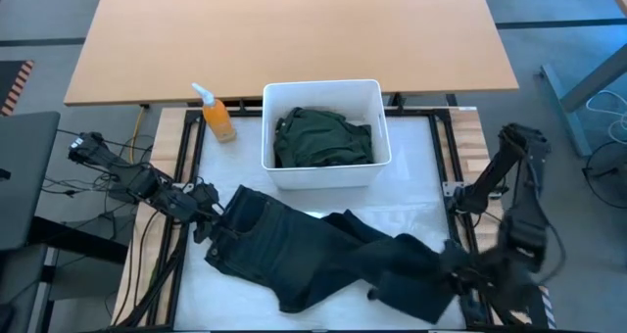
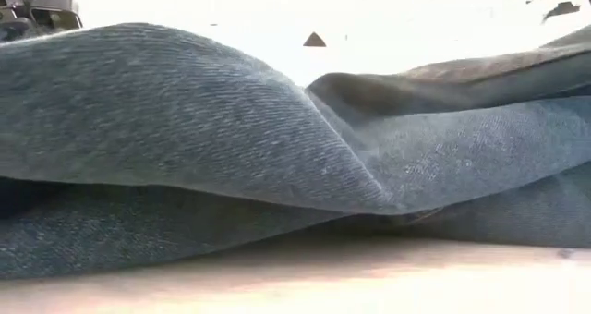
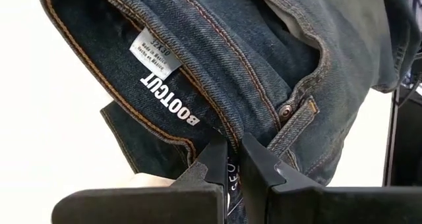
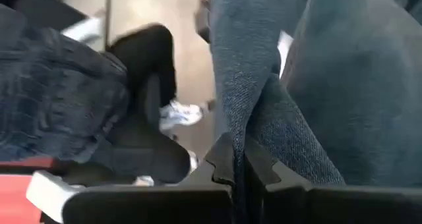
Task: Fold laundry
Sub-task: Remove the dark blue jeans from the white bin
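Note:
Dark denim trousers (image 1: 313, 260) from the laundry lie spread across the white table top, waist toward the left and legs toward the near right. In the low view the trousers (image 2: 277, 148) fill the picture. My left gripper (image 1: 208, 218) is shut on the waist end. My right gripper (image 1: 454, 264) is shut on the leg end near the table's right edge. A dark green garment (image 1: 323, 137) lies bunched inside the white bin (image 1: 377, 93). My left gripper pinches the waistband's edge (image 3: 227, 135) between its two fingers, close to the fly button (image 3: 286, 111), with the inner label side facing the camera. The fingers come from the table's left, slanting down. The waist end is raised a little, the leg end higher; the middle lies on the table. My right gripper pinches a raised fold of denim (image 4: 242, 128) on the leg end between its two fingers; I cannot tell how many layers. The fingers come from the table's right side, slanting down. The cloth beside the fold bulges slack.
An orange spray bottle (image 1: 217, 118) stands left of the bin at the back. A wooden table (image 1: 294, 29) lies beyond. Bare white table top (image 1: 411, 176) shows right of the bin. In the right wrist view a person's dark-clad legs and white shoe (image 4: 179, 113) show on the floor.

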Action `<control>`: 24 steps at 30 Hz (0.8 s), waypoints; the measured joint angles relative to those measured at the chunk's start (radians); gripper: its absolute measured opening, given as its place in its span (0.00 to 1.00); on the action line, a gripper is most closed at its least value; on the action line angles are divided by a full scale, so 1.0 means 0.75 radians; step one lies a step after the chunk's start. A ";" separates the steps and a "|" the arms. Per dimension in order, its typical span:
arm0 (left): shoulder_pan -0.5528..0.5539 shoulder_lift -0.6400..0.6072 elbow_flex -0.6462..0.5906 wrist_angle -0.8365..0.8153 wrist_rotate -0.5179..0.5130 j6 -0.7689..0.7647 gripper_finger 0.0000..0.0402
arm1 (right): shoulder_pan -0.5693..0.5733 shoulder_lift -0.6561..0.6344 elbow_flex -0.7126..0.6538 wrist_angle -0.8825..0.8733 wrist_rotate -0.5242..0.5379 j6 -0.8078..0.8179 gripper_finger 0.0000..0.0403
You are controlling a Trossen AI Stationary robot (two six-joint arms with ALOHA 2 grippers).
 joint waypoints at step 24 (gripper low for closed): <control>0.000 0.000 0.001 -0.194 -0.042 -0.119 0.01 | 0.684 -0.019 0.100 0.529 1.345 -1.062 0.07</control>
